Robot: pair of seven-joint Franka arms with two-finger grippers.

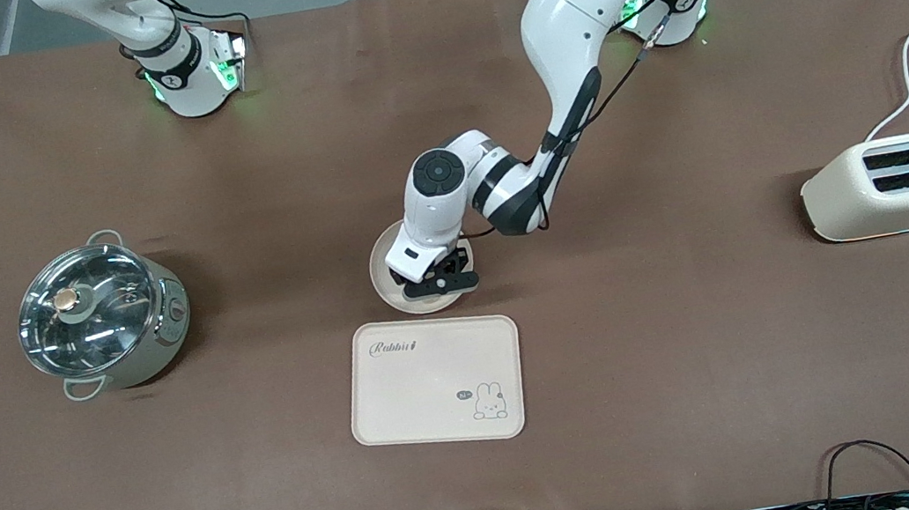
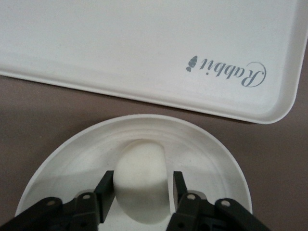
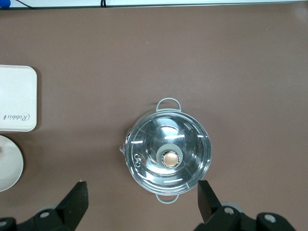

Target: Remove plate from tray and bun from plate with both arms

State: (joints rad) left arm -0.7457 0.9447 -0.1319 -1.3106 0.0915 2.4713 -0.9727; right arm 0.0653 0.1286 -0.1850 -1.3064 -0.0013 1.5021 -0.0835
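Observation:
The round cream plate [image 1: 385,281] lies mid-table, just farther from the front camera than the rabbit tray [image 1: 435,380]. My left gripper [image 1: 440,279] is down on the plate and hides the bun in the front view. In the left wrist view the pale bun [image 2: 142,173] lies on the plate [image 2: 211,159] between the fingers of the left gripper [image 2: 143,182]. One pad touches the bun; a thin gap shows at the other. My right gripper [image 3: 142,192] hangs wide open high over the pot [image 3: 168,153], holding nothing.
A steel pot with a glass lid [image 1: 100,318] stands toward the right arm's end. A cream toaster [image 1: 898,184] with its white cord stands toward the left arm's end. The tray [image 2: 144,48] lies close beside the plate. Cables run along the table's near edge.

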